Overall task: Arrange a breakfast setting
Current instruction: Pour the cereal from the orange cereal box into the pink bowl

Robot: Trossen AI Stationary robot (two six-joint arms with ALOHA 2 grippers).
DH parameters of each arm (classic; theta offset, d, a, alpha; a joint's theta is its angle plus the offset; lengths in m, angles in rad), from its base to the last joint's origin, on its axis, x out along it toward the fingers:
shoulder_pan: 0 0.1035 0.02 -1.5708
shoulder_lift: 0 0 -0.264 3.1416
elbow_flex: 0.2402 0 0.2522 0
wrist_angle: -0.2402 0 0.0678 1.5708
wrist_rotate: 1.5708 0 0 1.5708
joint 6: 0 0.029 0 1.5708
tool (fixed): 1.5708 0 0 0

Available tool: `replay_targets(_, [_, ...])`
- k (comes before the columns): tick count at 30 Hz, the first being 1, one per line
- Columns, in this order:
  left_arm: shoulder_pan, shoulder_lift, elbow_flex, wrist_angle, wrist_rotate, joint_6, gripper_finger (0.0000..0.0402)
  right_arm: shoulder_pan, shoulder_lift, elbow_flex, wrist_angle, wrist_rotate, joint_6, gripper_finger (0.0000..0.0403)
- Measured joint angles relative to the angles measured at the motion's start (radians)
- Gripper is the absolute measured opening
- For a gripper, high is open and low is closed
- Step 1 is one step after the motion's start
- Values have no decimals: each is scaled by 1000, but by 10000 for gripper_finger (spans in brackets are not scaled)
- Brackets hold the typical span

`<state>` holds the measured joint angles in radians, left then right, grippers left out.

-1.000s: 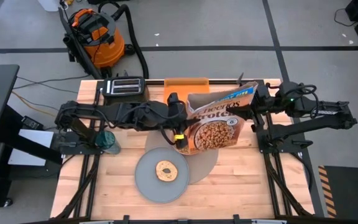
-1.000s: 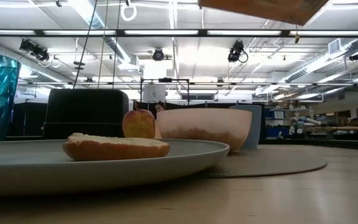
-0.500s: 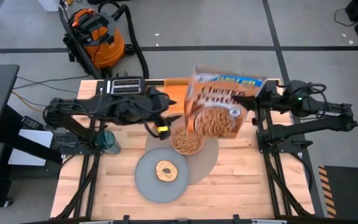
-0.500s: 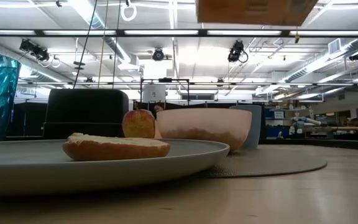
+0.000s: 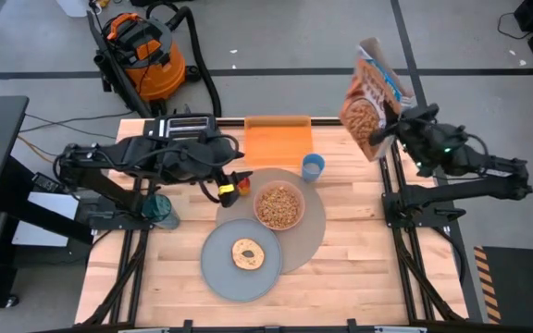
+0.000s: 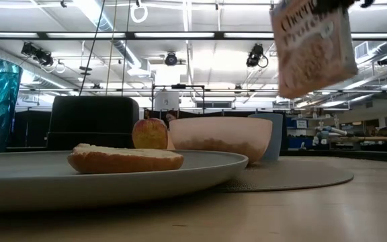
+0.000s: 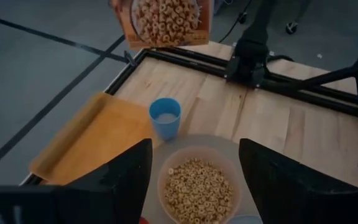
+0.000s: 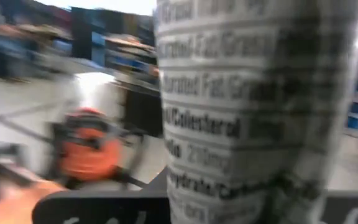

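Observation:
A pink bowl [image 5: 278, 207] filled with cereal rings stands on the round mat [image 5: 311, 231], and a grey plate [image 5: 220, 273] with a bagel [image 5: 246, 253] overlaps the mat's near left edge. A light-blue cup [image 5: 313, 167] stands at the mat's far edge and an apple [image 5: 243, 186] at its left. My left gripper [image 5: 232, 188] hovers open beside the apple, its fingers [image 7: 129, 180] wide apart with nothing between them. My right gripper [image 5: 393, 129] is shut on a cereal box [image 5: 370, 97] high over the table's far right corner. My right gripper holds the cereal box by its narrow side panel [image 8: 241, 124], the one with printed nutrition text. The fingers come level from the table's right side. The box [image 6: 312, 47] is lifted clear of the table, roughly upright and slightly tilted.
A black toaster [image 5: 185, 128] and a flat orange board [image 5: 278, 139] lie along the far edge. A teal glass object [image 5: 158, 207] stands near the left edge. Bare wood shows on the table's right half [image 5: 359, 250].
My right gripper has carried the cereal box from above the bowl toward the table's far right corner and turned it from tipped over to roughly upright. My left gripper has come away from the box and drawn back toward the table's left, ending beside the apple.

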<state>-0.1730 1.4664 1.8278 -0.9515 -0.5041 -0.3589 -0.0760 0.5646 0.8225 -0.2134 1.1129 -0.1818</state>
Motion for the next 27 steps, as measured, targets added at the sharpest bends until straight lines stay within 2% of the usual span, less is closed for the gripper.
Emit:
replay_targets(2, [1,3,0,0,0,-11,247,-20,-3,-54,2,74,31,12])
replay_targets(6, [1,6,0,5,-1,-38,247,-77,-7,-184,11,140,117,12])
replay_targets(10, [-1,6,0,5,0,-74,247,-148,-7,-330,147,171,124,12])
replay_targets(17, [-9,6,0,7,0,-106,247,-267,7,-527,481,140,38,14])
replay_targets(23, [-20,6,0,11,0,-121,247,-361,8,-581,513,-7,50,20])
replay_targets(27, [-22,6,0,11,0,-128,247,-408,23,-594,512,-41,55,38])
